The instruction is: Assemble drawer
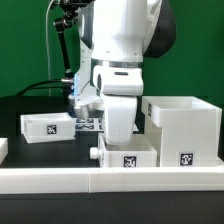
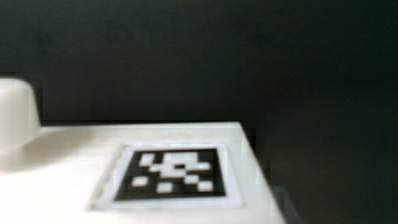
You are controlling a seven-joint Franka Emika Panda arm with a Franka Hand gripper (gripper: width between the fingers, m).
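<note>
The large hollow white case (image 1: 186, 128) stands at the exterior view's right, with a tag on its front. One small white tray (image 1: 47, 126) lies at the left. The second small tray (image 1: 128, 152) lies in the middle, against the case's left side, tag facing front. My gripper (image 1: 120, 132) reaches straight down into or just behind this tray, and its fingers are hidden by the tray's wall. The wrist view shows only a white tagged surface (image 2: 175, 175) very close and a rounded white shape (image 2: 15, 115). No fingers show there.
The low white border rail (image 1: 100, 183) runs along the front, right before the middle tray and the case. The marker board (image 1: 87, 123) lies behind, between the left tray and the arm. The table top is black (image 1: 30, 155).
</note>
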